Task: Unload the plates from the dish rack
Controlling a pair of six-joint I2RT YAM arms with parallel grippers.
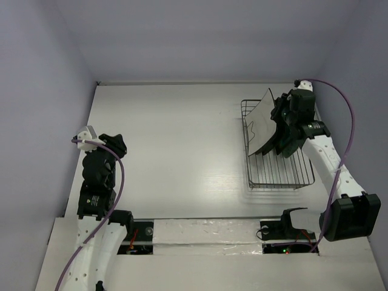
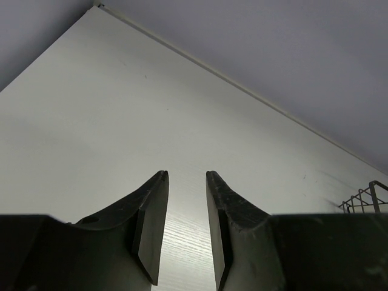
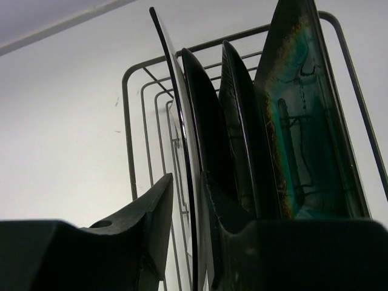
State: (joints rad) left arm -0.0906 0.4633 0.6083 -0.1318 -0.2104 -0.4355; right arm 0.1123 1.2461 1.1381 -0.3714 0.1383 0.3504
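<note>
A: Where is the dish rack (image 1: 282,173) sitting?

B: It is sitting toward 3 o'clock on the surface (image 1: 182,151); the plates are standing on edge inside it, packed side by side.

A: Which way are they pointing?

B: The white plate (image 1: 264,118) is standing outermost, its face looking toward 9 o'clock; seen from above, its long axis is running roughly from 12 to 6 o'clock. In the right wrist view a black plate (image 3: 209,139), a second dark plate (image 3: 239,133) and a teal plate (image 3: 297,121) are lining up behind it, all parallel and upright.

A: What is the right pincer (image 3: 189,179) doing?

B: It is straddling the white plate's thin rim, one finger on each side; a gap is showing on one side, so the jaws are standing parted and not pinching it yet.

A: And the left pincer (image 2: 185,176)?

B: It is hanging over bare surface near 9 o'clock, well apart from the rack; its jaws are standing apart, holding nothing.
</note>
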